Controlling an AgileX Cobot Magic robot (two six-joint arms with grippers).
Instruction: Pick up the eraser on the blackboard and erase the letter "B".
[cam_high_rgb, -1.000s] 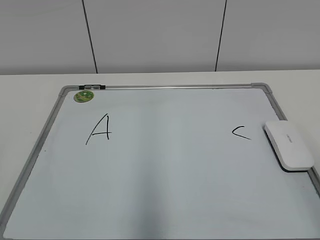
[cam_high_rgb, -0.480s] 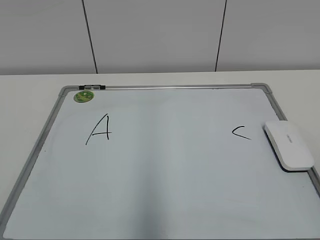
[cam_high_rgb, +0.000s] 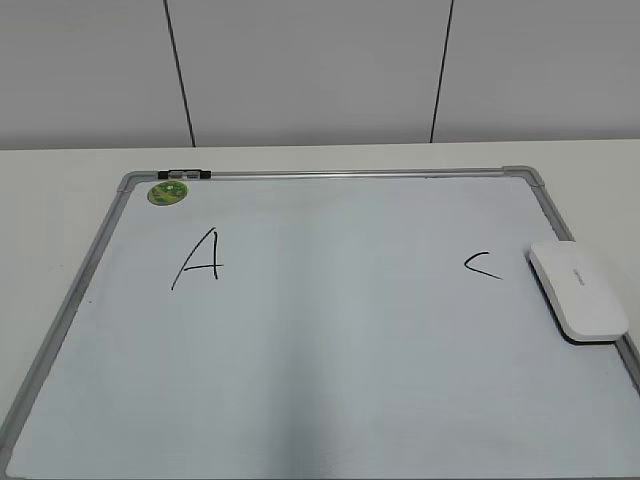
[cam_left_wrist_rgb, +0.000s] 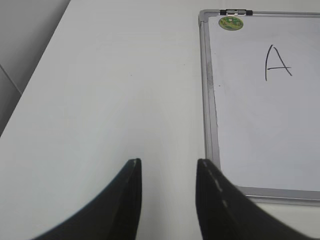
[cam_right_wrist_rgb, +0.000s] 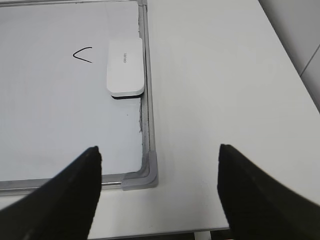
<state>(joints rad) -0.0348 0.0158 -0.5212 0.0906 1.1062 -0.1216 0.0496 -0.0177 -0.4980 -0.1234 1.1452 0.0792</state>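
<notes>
matte black tapered fingers on both grippers

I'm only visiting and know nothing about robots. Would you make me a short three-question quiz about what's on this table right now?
1. True or false: a letter "B" is visible on the blackboard.
2. Which letter lies nearest the eraser: A or C?
3. Multiple choice: the right gripper is (a) holding the eraser, (b) open and empty, (c) touching the green sticker.

Key: 1 false; 2 C; 3 b.
</notes>
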